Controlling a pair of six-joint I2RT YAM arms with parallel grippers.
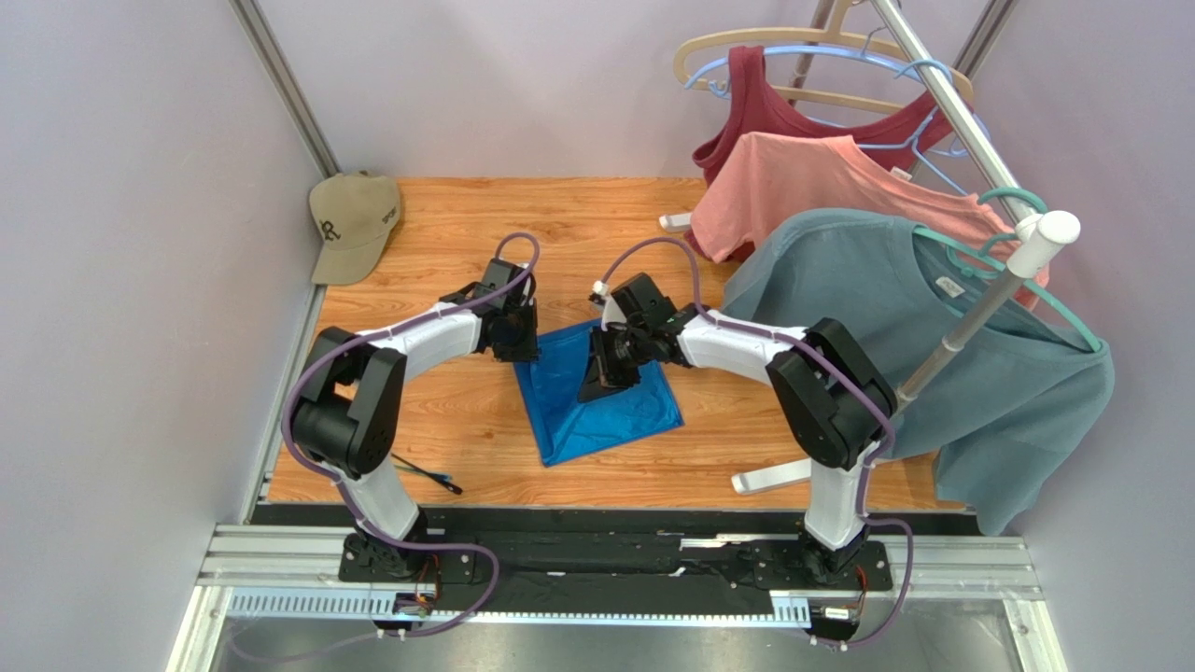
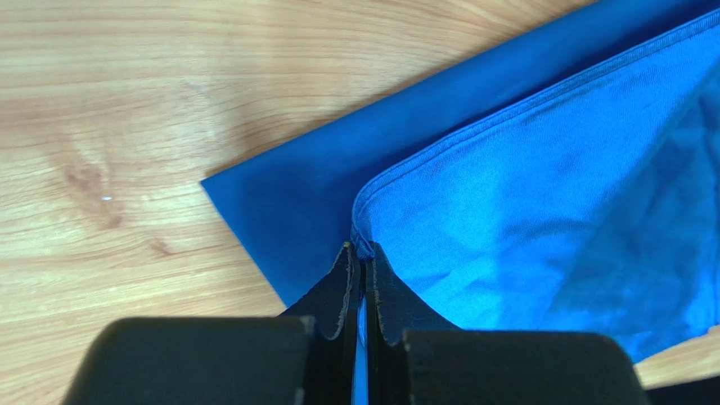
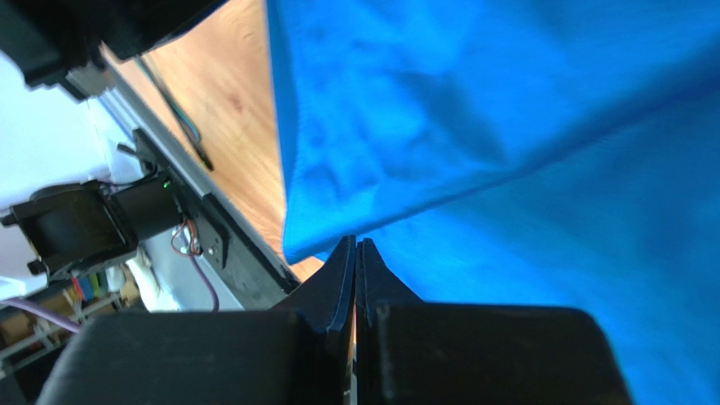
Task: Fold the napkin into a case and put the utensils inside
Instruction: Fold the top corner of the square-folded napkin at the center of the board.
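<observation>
Napkin [image 1: 606, 403]: bright royal-blue, slightly shiny square of thin cloth. It lies mid-table between the two arms, partly doubled over, with an upper layer raised off the lower one. It is not yet a narrow pouch.

Left gripper [image 2: 362, 255]: black jaws pressed together on the napkin's stitched, hemmed corner. That corner is lifted clear of the flat layer beneath.

Right gripper [image 3: 356, 246]: jaws closed tight, with a fold of the blue cloth passing behind the tips. This reads as an empty gripper hovering over the napkin.

Handling, as I judge it: the cloth is very light and limp, with no stiffness to hold a crease. The sheen suggests it is slick, so layers will slide over each other and over the wood. Best hold is at the hem or a corner, where the stitching gives the pads something to bite. Pull it taut between both grips before laying it down.

Utensils [image 1: 428, 476]: a few thin dark sticks with blue-green bits, lying on the wooden table [image 1: 463, 224] near the left arm's base, well apart from the napkin.

Outward: a tan cloth cap [image 1: 354, 224] sits at the far left corner. A teal-grey T-shirt [image 1: 898, 322] hangs on the right.
</observation>
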